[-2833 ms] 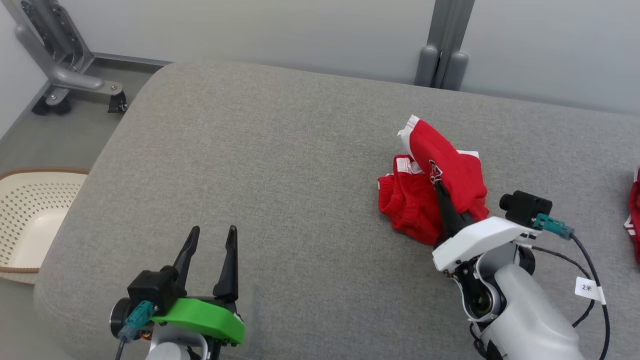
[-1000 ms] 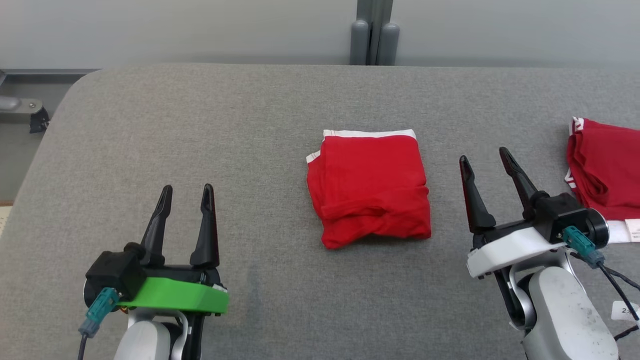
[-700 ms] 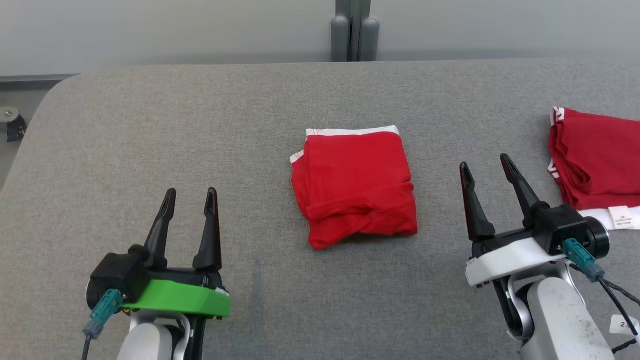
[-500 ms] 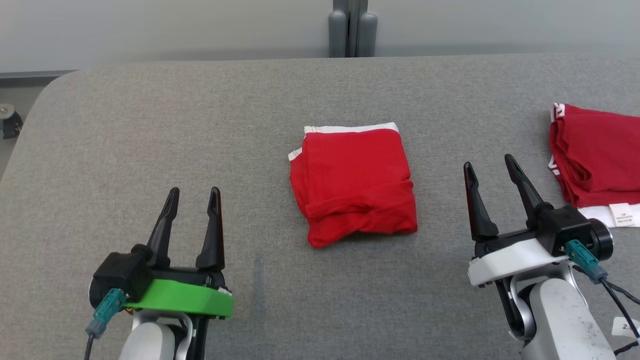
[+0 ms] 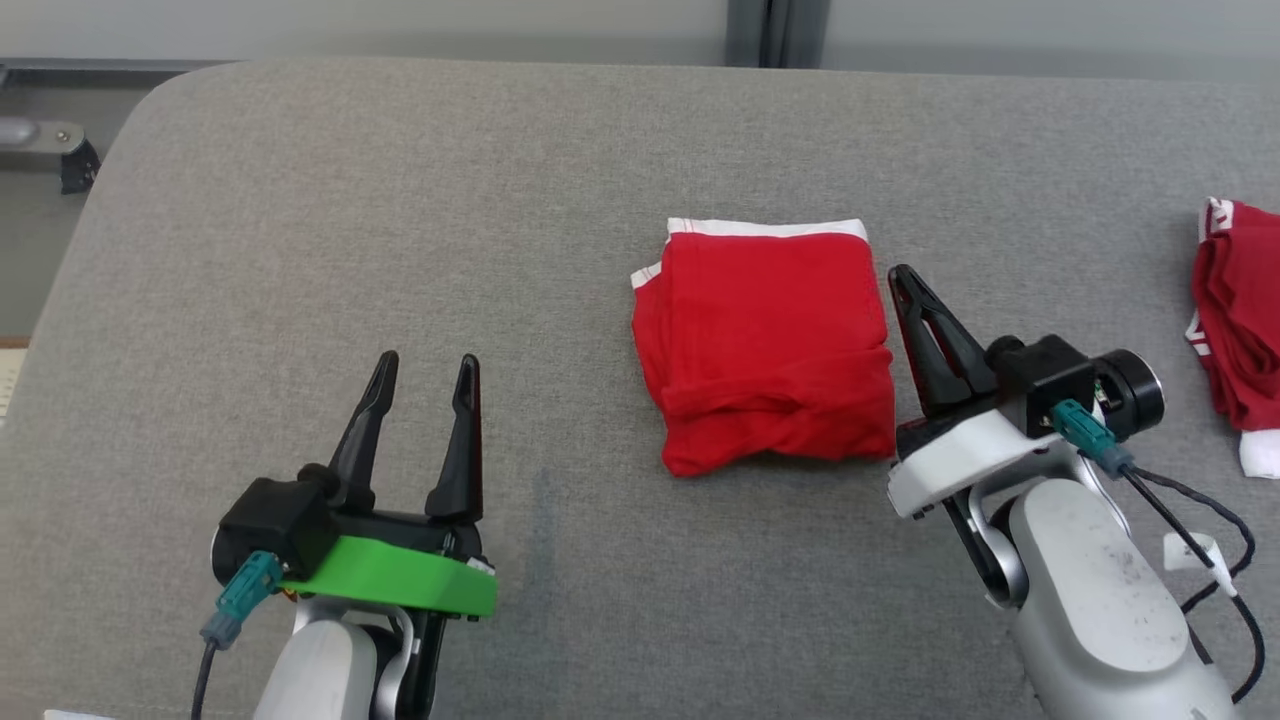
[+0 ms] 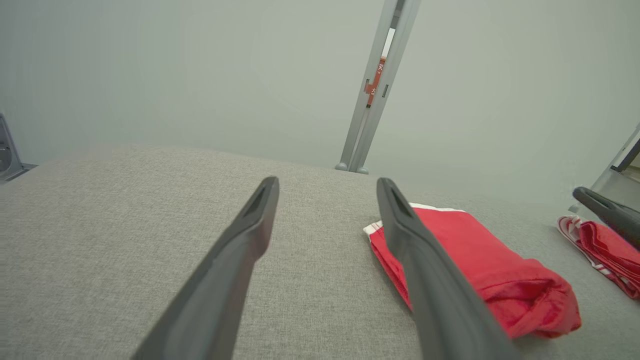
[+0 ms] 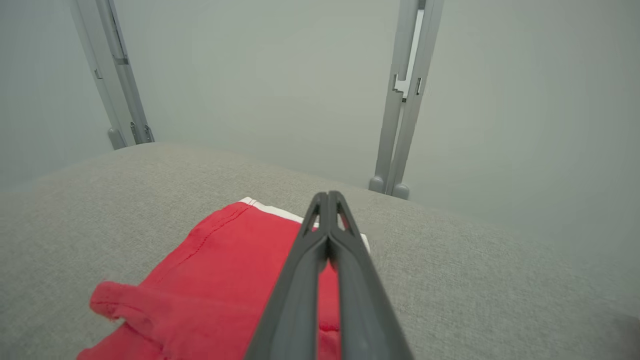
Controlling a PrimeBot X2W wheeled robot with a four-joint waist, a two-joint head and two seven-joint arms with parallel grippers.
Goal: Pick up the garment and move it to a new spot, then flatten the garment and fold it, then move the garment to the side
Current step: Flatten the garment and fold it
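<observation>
Altogether two garments [image 5: 770,340] [image 5: 1240,330], two tools [image 5: 428,360] [image 5: 903,278]

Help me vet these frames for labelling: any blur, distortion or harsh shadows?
Head view: soft even light, sharp, only a thin shadow under the folded garment. Left wrist view: the left end effector goes soft near the lens. Right wrist view: the right end effector likewise blurs at the bottom, and the wall posts lean apart, wide-angle distortion.
</observation>
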